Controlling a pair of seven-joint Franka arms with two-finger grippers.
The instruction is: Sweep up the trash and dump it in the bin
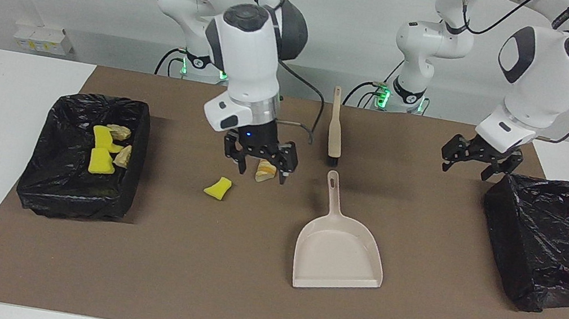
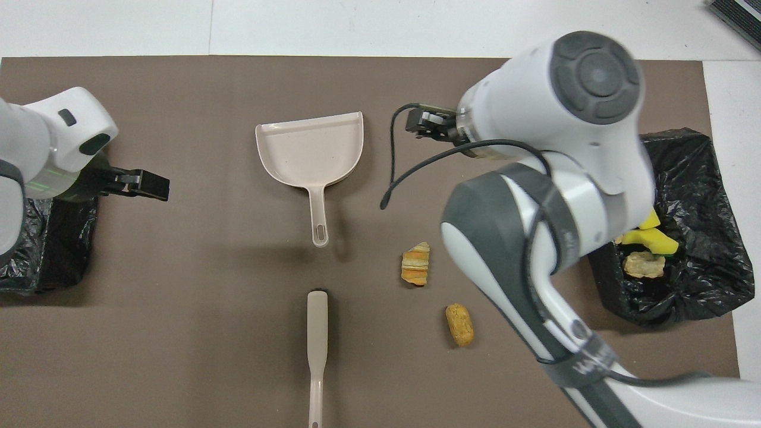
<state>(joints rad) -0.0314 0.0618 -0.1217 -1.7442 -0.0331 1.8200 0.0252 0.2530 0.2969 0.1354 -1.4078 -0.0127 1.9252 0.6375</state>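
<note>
The beige dustpan (image 1: 339,251) (image 2: 309,145) lies flat on the brown mat with nothing gripping it. My right gripper (image 1: 259,166) (image 2: 416,122) hangs open and empty above the loose trash. It partly covers the striped bread-like lump (image 1: 266,171) (image 2: 415,264) in the facing view. A yellow sponge bit (image 1: 218,188) lies beside that lump, hidden under the arm in the overhead view. An orange lump (image 2: 459,324) lies nearer the robots. The black-lined bin (image 1: 72,203) (image 2: 654,142) at the right arm's end holds several trash chunks (image 1: 103,151) (image 2: 645,261). My left gripper (image 1: 475,164) (image 2: 148,185) waits open.
A beige-handled brush (image 1: 334,127) (image 2: 317,345) lies on the mat nearer the robots than the dustpan's handle. A second black-lined bin (image 1: 551,241) (image 2: 35,249) sits at the left arm's end, just beside where the left gripper hangs.
</note>
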